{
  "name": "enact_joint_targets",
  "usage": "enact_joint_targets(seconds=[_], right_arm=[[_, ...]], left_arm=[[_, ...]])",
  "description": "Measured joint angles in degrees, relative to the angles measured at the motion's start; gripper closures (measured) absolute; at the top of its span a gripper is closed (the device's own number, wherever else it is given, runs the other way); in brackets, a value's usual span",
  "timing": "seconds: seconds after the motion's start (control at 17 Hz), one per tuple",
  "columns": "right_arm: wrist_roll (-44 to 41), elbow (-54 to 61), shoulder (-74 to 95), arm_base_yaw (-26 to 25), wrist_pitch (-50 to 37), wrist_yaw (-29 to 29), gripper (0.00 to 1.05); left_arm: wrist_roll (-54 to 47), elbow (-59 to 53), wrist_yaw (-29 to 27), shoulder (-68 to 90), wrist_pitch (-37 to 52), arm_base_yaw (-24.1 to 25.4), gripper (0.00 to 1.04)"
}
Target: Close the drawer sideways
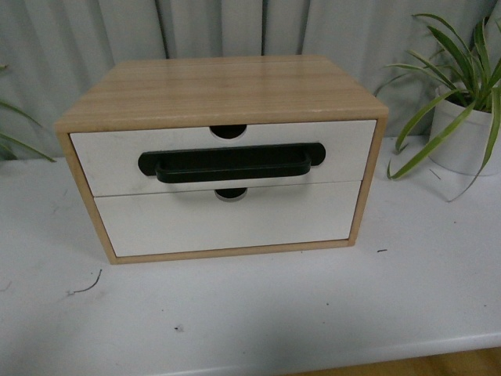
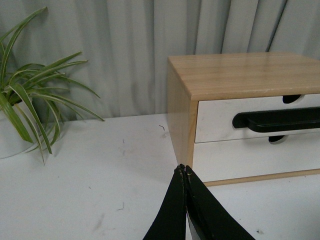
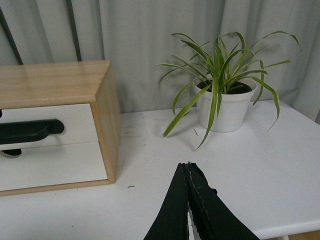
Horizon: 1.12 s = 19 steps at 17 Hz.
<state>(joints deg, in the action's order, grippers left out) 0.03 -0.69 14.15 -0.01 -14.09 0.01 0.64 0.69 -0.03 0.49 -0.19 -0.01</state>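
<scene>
The drawer (image 1: 102, 160) is the upper one in a light wood cabinet (image 1: 219, 86). It has a white front, a long black bar handle (image 1: 231, 163) and a half-round notch (image 1: 228, 131). Its front looks about level with the cabinet's front. Neither gripper shows in the front view. In the left wrist view my left gripper (image 2: 182, 167) is shut and empty, low over the table near the cabinet's left front corner, with the drawer (image 2: 215, 120) beyond it. In the right wrist view my right gripper (image 3: 187, 164) is shut and empty, over the table to the right of the drawer (image 3: 75, 117).
A plain white lower drawer (image 1: 227, 223) sits under the handled one. The cabinet stands on a white table (image 1: 258, 313). A potted plant (image 1: 462, 133) stands at the right, and another plant (image 2: 30, 100) at the left. Grey curtains hang behind.
</scene>
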Motion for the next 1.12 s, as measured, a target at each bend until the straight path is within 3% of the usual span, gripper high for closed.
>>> enact_joint_targets(seconds=[0.35,0.41,0.47,0.88,0.94,1.12], right_arm=[[0.0,0.0,-4.7,0.0,4.6,0.0,1.03],[0.0,0.0,-9.4,0.0,12.3,-0.1,1.03],[0.0,0.0,-13.3,0.0,14.4,0.0,1.03],[0.0,0.0,-13.9,0.0,14.3,0.0,1.03],[0.0,0.0,-13.9,0.0,14.3,0.0,1.01],[0.0,0.0,-13.9,0.0,14.3,0.0,0.64]], left_arm=[[0.0,0.0,0.0,0.0,0.0,0.0,1.03],[0.0,0.0,0.0,0.0,0.0,0.0,1.03],[0.0,0.0,0.0,0.0,0.0,0.0,1.03],[0.0,0.0,0.0,0.0,0.0,0.0,1.03],[0.0,0.0,0.0,0.0,0.0,0.0,0.99],[0.0,0.0,0.0,0.0,0.0,0.0,0.63]])
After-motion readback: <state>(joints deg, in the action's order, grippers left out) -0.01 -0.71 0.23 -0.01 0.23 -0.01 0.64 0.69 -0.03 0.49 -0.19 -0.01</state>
